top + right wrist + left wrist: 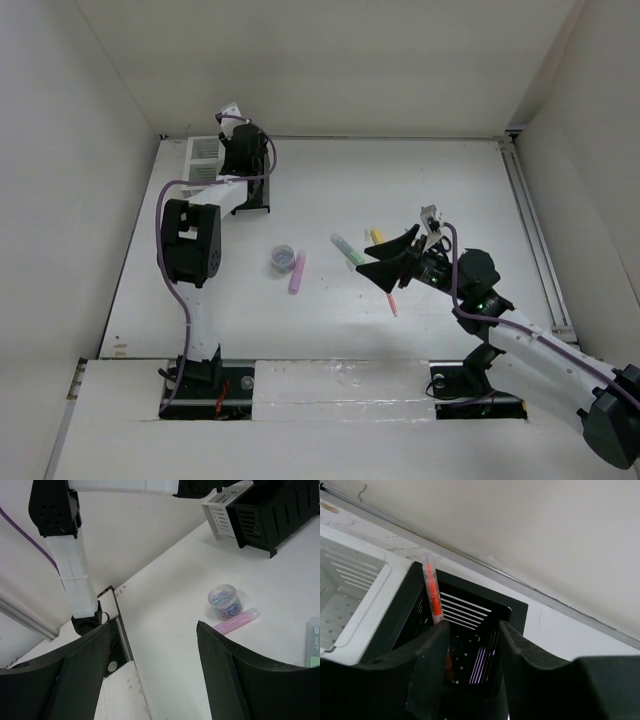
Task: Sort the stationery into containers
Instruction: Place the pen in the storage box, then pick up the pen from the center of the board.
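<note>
Orange marker point(433, 592) stands tilted in the black box point(517, 612), its lower end beside one finger of the left claw point(474, 665), whose jaws stand parted and do not pinch it. A white box point(375, 605) adjoins the black one. The right claw point(155, 680) hangs wide apart and empty over the worktop point(165, 605), near a pink marker point(236, 621) lying just beside a round tub point(225, 600).

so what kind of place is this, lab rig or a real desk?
Most likely a lab robot cell, not a real desk: a bare white table boxed in by plain white wall panels, arm bases bolted at its near edge, plus a slatted organiser and a few pens.
</note>
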Available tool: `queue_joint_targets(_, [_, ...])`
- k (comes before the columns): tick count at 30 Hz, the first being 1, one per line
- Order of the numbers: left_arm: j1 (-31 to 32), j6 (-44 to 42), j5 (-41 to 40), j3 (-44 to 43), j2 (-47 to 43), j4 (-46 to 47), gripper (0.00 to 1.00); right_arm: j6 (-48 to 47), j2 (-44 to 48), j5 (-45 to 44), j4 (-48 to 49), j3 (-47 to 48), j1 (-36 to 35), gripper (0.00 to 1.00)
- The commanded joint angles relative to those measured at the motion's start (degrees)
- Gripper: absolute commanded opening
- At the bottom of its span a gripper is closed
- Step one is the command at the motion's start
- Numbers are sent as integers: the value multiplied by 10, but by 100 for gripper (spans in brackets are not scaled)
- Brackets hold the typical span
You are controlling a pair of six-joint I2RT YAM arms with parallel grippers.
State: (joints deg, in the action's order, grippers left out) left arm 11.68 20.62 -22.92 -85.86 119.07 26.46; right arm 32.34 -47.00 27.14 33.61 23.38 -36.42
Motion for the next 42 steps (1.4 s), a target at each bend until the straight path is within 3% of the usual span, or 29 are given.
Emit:
queue_joint_targets(1, [7,1,-2,2,-55,24,41,-6,2,-10,33,-1,-5,75])
queue_joint_targets(10, [29,-16,-7,13,-120,35,52,-6,-10,-10,33,10,-10,75])
queue_joint_targets(13, [45,-38,-27,8,-155,35,68,-17,-15,-16,23,16,-10,75])
queue_joint_targets(14, [56,-45,-37,0,-161,26,79,-22,-15,-23,9,31,-10,76])
queue_joint_targets(15, [69,-56,-45,-29,-167,-4,100,-31,-15,-30,-9,40,-10,76])
queue_joint_targets(17, [82,-83,-50,-69,-172,-51,100,-59,-21,-57,-75,63,-10,82])
queue_joint_targets(19, [92,-74,-67,-147,-172,-165,100,-89,-29,-79,-123,101,-10,100])
queue_joint_targets(21, [92,-22,-56,-182,-184,-242,100,-94,-38,-148,-201,137,-10,100])
queue_joint_targets(25, [92,78,-32,-141,-283,-345,100,-94,-95,-219,-319,192,19,100])
queue_joint_targets(26, [92,117,-63,-155,-293,-452,100,-108,-107,-219,-344,206,26,100])
queue_joint_targets(27, [92,141,-64,-150,-305,-482,100,-108,-120,-224,-390,220,32,100])
queue_joint_targets(30, [92,182,-28,-71,-374,-509,100,-120,-155,-250,-473,282,39,100])
queue_joint_targets(34, [99,188,22,20,-426,-533,100,-126,-166,-348,-613,326,25,96])
queue_joint_targets(37, [106,188,62,110,-458,-518,100,-120,-148,-363,-629,312,19,96])
queue_joint_targets(42, [152,200,51,193,-479,-503,100,-97,-80,-337,-616,271,19,96])
